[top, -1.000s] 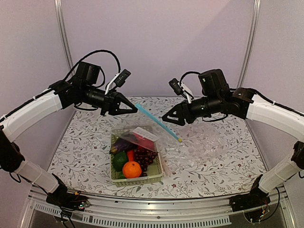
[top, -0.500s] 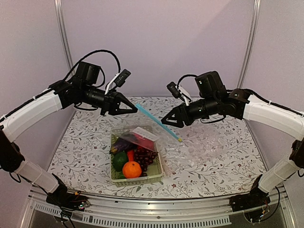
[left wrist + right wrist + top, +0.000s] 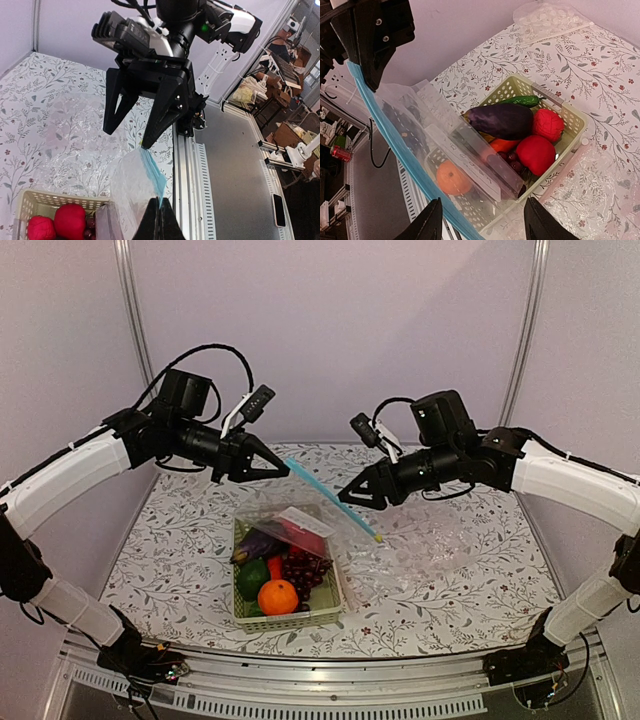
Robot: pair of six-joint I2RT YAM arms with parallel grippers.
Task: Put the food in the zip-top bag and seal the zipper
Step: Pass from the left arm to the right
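Right wrist view: zip-top bag (image 3: 420,125) partly veils the orange (image 3: 452,179).

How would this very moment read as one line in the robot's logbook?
left gripper: shut on zipper | right gripper: open, near zipper | zip-top bag: hanging over basket | food: in basket

No text is readable anywhere; the white label (image 3: 308,523) on the zip-top bag (image 3: 405,120) perhaps carries print, too blurred.
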